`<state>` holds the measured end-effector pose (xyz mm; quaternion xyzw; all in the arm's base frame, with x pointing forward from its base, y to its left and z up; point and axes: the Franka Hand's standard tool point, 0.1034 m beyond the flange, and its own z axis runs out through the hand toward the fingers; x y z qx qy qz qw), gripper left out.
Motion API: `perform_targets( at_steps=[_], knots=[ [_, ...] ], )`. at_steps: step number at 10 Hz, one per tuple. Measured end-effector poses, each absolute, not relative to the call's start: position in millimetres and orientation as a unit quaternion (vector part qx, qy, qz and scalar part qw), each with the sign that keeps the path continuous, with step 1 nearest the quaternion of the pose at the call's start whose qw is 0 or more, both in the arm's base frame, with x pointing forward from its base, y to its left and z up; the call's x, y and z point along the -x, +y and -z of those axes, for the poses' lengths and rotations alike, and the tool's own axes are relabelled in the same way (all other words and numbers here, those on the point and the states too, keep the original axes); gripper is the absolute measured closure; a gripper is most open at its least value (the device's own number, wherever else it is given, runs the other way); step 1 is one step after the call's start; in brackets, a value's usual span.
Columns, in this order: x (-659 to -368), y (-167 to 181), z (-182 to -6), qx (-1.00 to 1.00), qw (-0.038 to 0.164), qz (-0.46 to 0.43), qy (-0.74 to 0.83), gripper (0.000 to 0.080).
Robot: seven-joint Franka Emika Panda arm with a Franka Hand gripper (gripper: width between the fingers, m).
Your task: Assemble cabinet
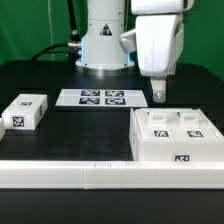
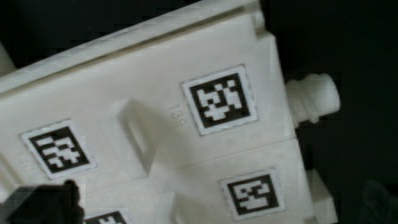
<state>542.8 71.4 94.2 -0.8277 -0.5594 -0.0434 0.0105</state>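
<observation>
In the exterior view, the cabinet (image 1: 176, 146) sits on the black table (image 1: 70, 140) toward the exterior view's right. It is a thick white box lying flat, with several black-and-white tags on its upper face and one more on the side turned to the camera. Its near side is close behind a long white rail (image 1: 100, 178) that runs across the front of the table. The arm's white hand hangs by the cabinet's far edge, and the gripper (image 1: 159, 97) points straight down there; whether it touches the surface is not clear. The fingers read as one narrow light shape, so I cannot tell whether they are apart or together. The marker board (image 1: 100, 98) lies flat in front of the robot's base (image 1: 105, 40), just to the exterior view's left of the gripper. A small white block (image 1: 25, 112) with tags rests well apart, at the exterior view's left edge. In the wrist view, the cabinet (image 2: 160, 90) fills most of the picture at a slant. Its white face is divided by raised ridges, and one tag (image 2: 221, 100) is plainly visible with others around it. A short round peg (image 2: 322, 97) sticks out of the cabinet's edge against the dark table. One dark fingertip (image 2: 45, 203) shows at a corner of the picture, blurred; nothing is seen between the fingers, and their spacing cannot be judged here either.
</observation>
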Motion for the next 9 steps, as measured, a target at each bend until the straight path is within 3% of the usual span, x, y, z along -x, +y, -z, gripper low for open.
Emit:
perform_targets(
  at_steps=[3, 5, 9],
  knots=[
    [-542, 74, -93.3, 0.882, 0.016, 0.047, -0.468, 0.0002],
    [-524, 82, -84.2, 0.926, 0.021, 0.057, -0.374, 0.0002],
    [-521, 88, -82.1, 0.975, 0.048, 0.055, -0.212, 0.0002]
  ],
)
